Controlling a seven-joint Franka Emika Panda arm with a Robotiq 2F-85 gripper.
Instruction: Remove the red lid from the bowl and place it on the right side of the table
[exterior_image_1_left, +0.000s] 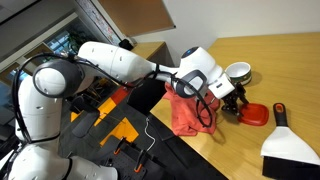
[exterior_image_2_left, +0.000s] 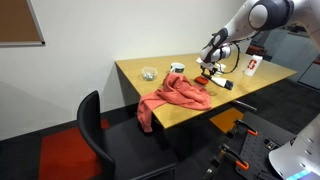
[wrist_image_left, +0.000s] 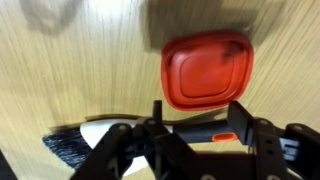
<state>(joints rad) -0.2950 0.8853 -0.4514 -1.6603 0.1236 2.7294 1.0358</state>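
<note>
The red lid lies flat on the wooden table, off the bowl. In an exterior view the lid sits just beside the gripper, and the round white bowl stands uncovered behind it. In the wrist view my gripper is open, its two black fingers spread above the table with the lid just beyond their tips. Nothing is held. A black brush handle with an orange tab lies under the fingers.
A red cloth lies crumpled at the table edge next to the arm. A brush with a white head lies near the lid. A white cup stands at the far end of the table. A black chair stands beside it.
</note>
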